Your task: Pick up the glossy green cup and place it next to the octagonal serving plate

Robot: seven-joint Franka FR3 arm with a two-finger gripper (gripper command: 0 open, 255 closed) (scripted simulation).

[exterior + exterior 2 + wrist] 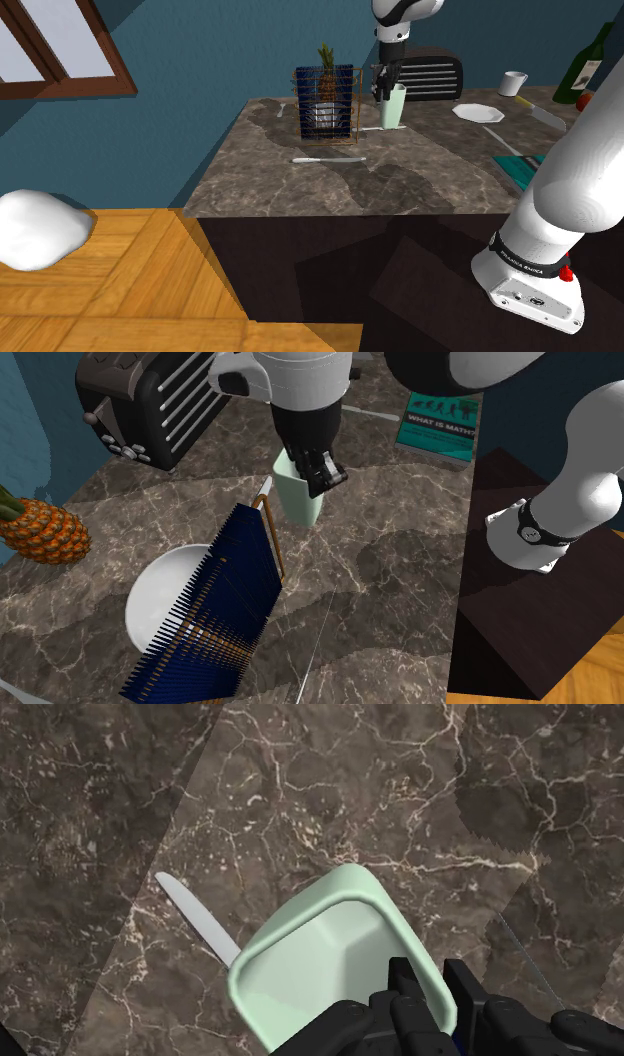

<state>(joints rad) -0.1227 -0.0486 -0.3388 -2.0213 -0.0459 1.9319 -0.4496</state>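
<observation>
My claw sits on the pale green cup, pinching its rim on the side toward my base. The cup is upright on the marble counter, between a black toaster and a blue wire rack. A white plate shows from behind the rack, with a pineapple near it at the view's left edge. A green book lies beyond the cup.

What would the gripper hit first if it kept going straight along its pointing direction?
The pale green cup. The gripper sits at its rim, clasping the wall; pushing on, the inner finger would probably meet the cup's floor, with the stone counter beneath.
</observation>
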